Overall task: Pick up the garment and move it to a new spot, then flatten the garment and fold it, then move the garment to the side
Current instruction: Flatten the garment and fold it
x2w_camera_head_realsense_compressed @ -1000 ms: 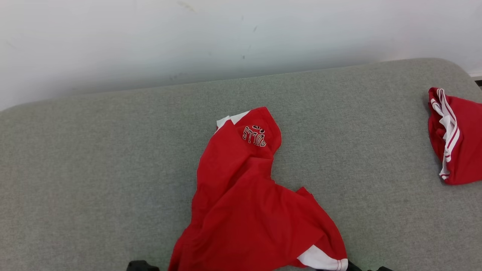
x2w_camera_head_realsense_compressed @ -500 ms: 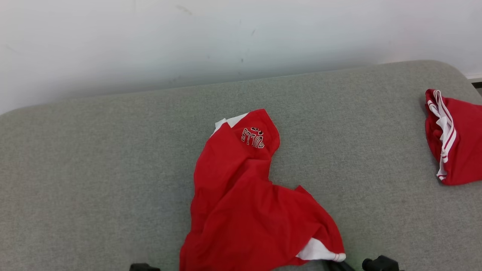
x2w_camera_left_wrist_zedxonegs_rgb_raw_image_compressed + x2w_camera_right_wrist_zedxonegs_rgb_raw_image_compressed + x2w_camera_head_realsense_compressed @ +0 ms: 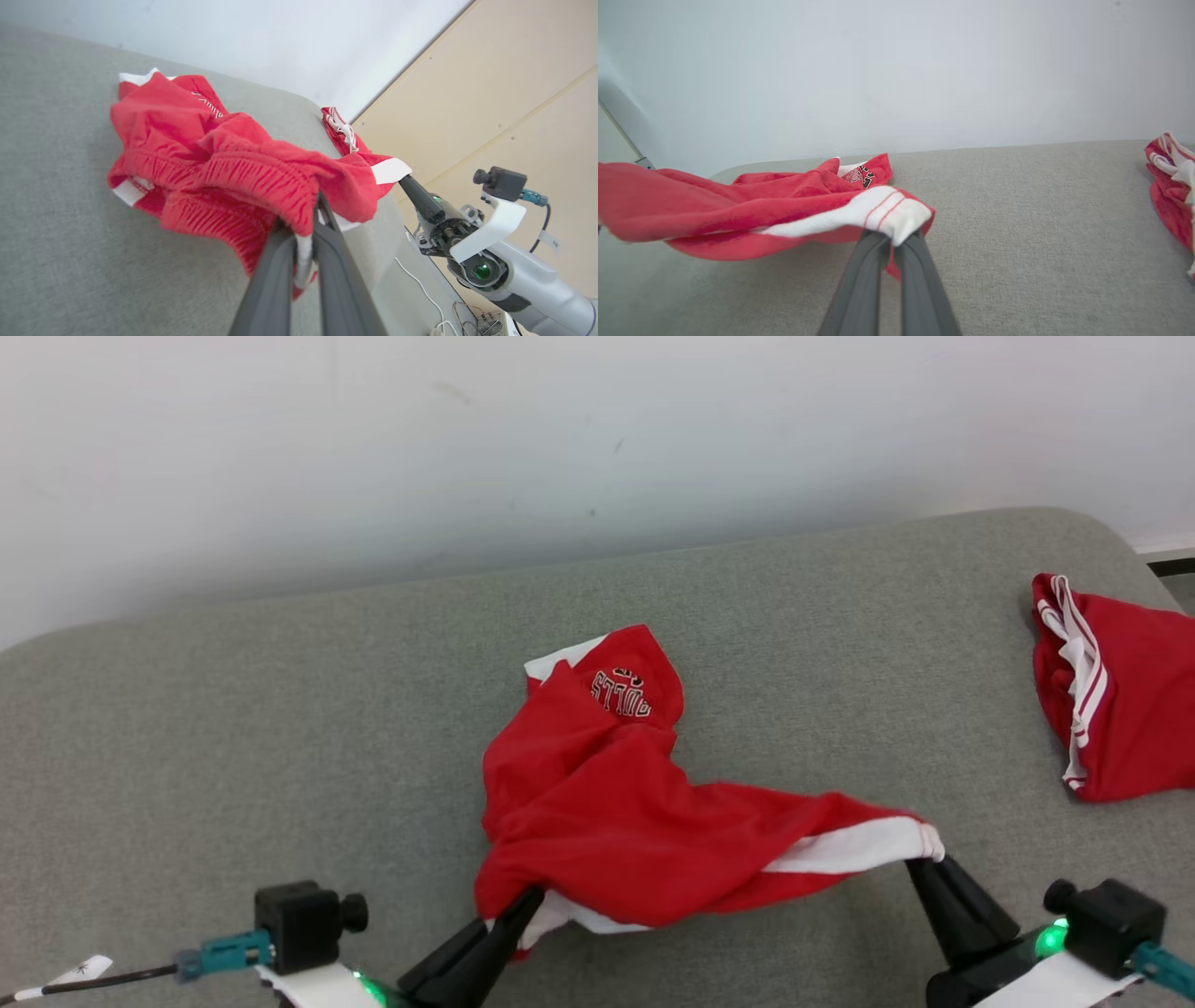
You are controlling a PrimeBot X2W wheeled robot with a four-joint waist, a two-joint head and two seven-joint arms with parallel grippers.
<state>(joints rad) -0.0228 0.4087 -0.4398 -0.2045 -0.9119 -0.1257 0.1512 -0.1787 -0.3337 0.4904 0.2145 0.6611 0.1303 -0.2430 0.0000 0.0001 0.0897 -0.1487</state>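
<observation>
1. The red garment (image 3: pixel 597 821) with white trim lies bunched mid grey padded surface (image 3: pixel 233 728), its near edge lifted off.
2. The long axis runs left-right. The near edge is pulled into a band between both grippers, with its right end slightly farther from the robot.
3. The rest trails away toward the white wall (image 3: pixel 560 448). The far end with the lettering (image 3: pixel 621 693) points at the wall and rests on the surface.
4. The left gripper (image 3: pixel 532 901) is clamped tight on the near-left corner. In the left wrist view, red cloth and white hem are squeezed between its fingers (image 3: pixel 271 280).
5. The right gripper (image 3: pixel 920 863) is closed on the white striped corner at the band's right end. In the right wrist view the fingers (image 3: pixel 859 284) are almost together, with cloth draped over the tips.
6. A second red garment (image 3: pixel 1111 709) sits at the surface's right edge, well apart.
</observation>
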